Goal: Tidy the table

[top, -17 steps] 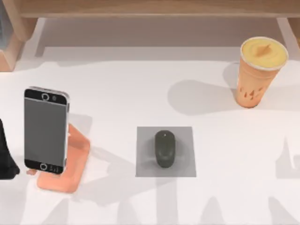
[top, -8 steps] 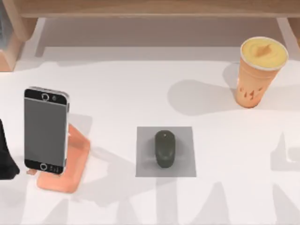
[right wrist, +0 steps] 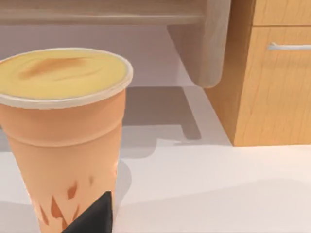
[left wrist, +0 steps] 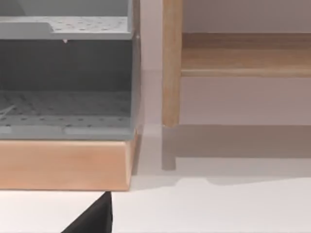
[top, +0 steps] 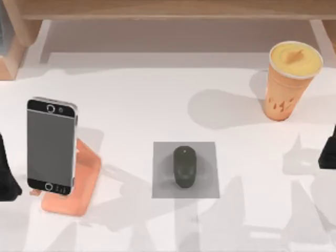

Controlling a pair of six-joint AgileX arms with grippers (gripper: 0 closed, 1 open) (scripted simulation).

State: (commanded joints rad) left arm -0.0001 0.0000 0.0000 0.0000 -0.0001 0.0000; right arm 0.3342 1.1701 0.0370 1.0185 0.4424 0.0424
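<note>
The white table [top: 157, 100] spans the top view. At its right edge, mid-height, the right gripper [top: 328, 152] is cut off by the frame, below an orange drink cup [top: 290, 79]; whether its fingers are open cannot be told. The left gripper [top: 6, 176] sits cropped at the left edge beside a smartphone [top: 50, 145], its fingers likewise unreadable.
</note>
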